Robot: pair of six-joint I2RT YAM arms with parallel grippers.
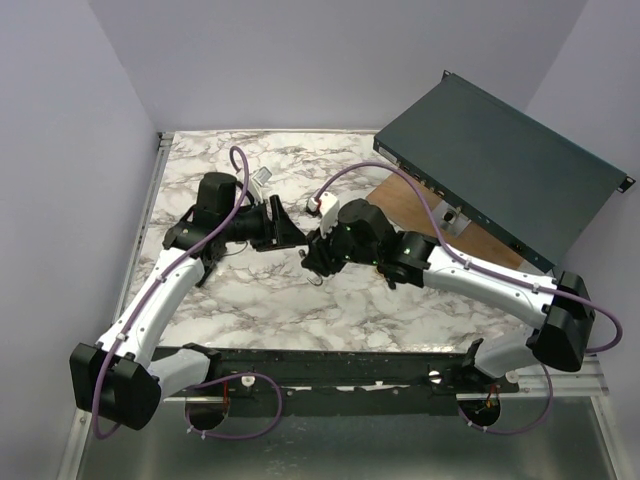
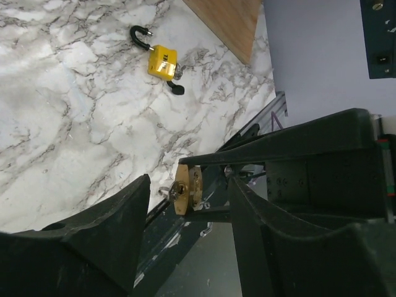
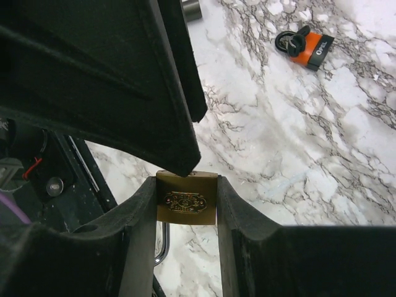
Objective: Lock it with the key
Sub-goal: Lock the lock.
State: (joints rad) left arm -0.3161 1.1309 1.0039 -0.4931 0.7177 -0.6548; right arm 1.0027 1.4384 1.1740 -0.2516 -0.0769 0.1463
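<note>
My right gripper (image 3: 187, 185) is shut on a brass padlock (image 3: 187, 199) and holds it above the marble table (image 1: 300, 300), its silver shackle (image 3: 162, 244) hanging below. My left gripper (image 2: 189, 184) is open and empty. Its fingers (image 2: 105, 241) sit on either side of the brass padlock (image 2: 185, 189), which faces them with its keyhole showing. A silver key sticks out of that keyhole. In the top view the two grippers meet at mid-table, left (image 1: 285, 228) and right (image 1: 315, 252). A yellow padlock (image 2: 162, 62) with a black-headed key (image 2: 177, 87) lies on the table.
An orange padlock (image 3: 312, 44) with a black key lies on the marble. A dark rack unit (image 1: 500, 160) leans at the back right over a wooden board (image 1: 415, 205). A metal rail (image 1: 380, 375) runs along the near edge.
</note>
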